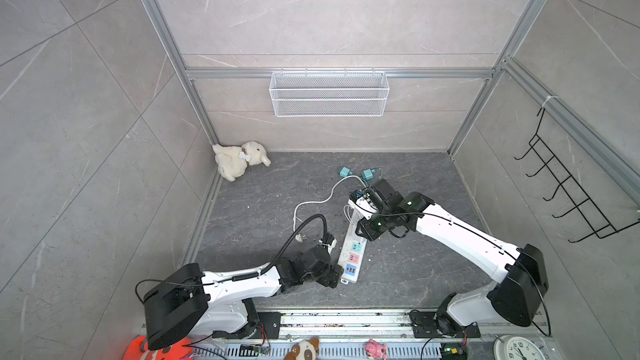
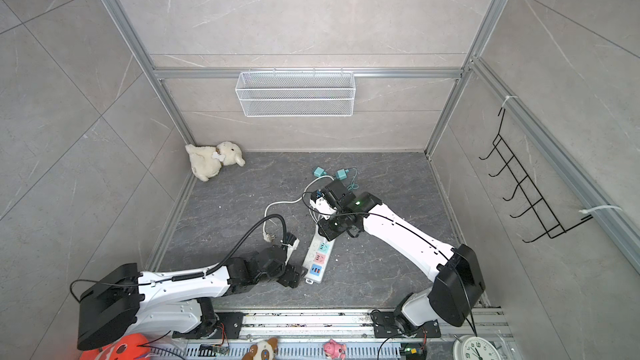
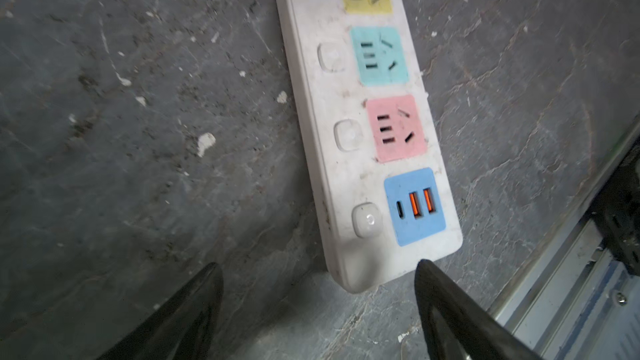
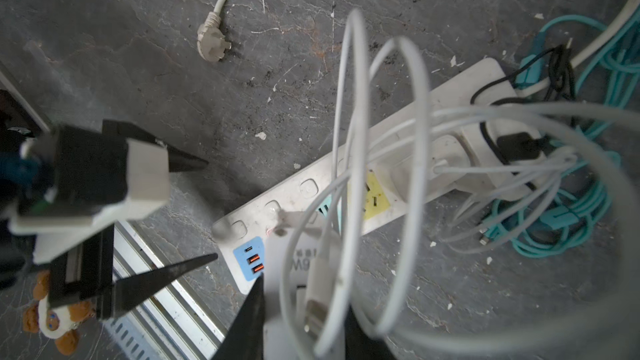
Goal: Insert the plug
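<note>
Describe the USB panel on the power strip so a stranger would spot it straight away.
Find the white power strip lying on the dark floor. At its end nearest the left gripper sits the blue panel: the only one with orange USB slots.

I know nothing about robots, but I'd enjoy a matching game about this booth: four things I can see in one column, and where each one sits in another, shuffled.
Things:
1. white plush toy
2. mesh basket
3. power strip
4. black hook rack

Places:
A. hanging on the right wall
B. lying flat near the middle of the floor
C. in the far left corner of the floor
D. hanging on the back wall

Pairs: 1-C, 2-D, 3-B, 4-A
</note>
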